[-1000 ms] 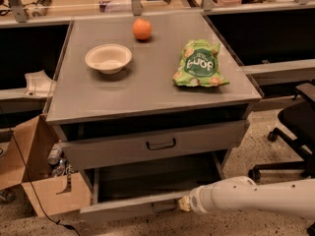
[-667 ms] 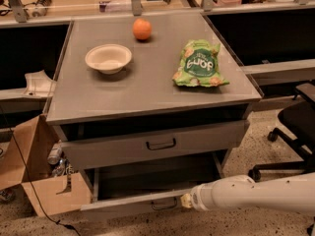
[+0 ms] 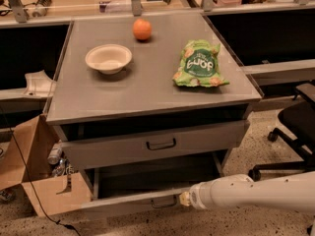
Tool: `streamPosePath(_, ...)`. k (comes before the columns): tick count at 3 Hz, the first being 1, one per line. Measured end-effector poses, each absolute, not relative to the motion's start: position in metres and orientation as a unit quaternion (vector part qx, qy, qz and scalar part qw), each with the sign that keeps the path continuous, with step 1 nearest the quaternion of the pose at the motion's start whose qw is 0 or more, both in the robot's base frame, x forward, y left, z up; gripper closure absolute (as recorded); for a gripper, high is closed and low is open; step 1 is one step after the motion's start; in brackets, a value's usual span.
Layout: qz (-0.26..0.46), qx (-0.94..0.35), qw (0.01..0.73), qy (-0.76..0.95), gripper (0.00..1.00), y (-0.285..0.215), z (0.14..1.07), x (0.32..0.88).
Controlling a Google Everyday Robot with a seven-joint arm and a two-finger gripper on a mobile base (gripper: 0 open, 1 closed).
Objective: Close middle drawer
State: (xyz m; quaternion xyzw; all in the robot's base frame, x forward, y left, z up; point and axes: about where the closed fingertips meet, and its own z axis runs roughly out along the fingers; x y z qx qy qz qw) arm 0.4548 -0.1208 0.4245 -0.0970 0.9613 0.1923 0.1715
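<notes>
The middle drawer [image 3: 120, 206] is a grey metal tray pulled out of the cabinet, low in the camera view, and its shallow inside [image 3: 152, 177] looks dark and empty. A small dark loop handle [image 3: 164, 202] sits at the centre of its front panel. My gripper [image 3: 185, 199] comes in from the right on a white arm [image 3: 251, 193]. Its tip is right at the drawer's front panel, just to the right of the handle.
The drawer above [image 3: 157, 144] sticks out slightly. On the cabinet top [image 3: 147, 90] sit a white bowl [image 3: 109, 58], an orange [image 3: 142, 29] and a green chip bag [image 3: 199, 64]. A cardboard box [image 3: 34, 181] stands at left and a black office chair [image 3: 295, 127] at right.
</notes>
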Motion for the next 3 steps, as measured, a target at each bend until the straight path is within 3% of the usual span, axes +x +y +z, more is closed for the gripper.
streamPosePath(3,0.202,-0.089,0.191,0.956,1.00,-0.1031,0.4241,0.4772)
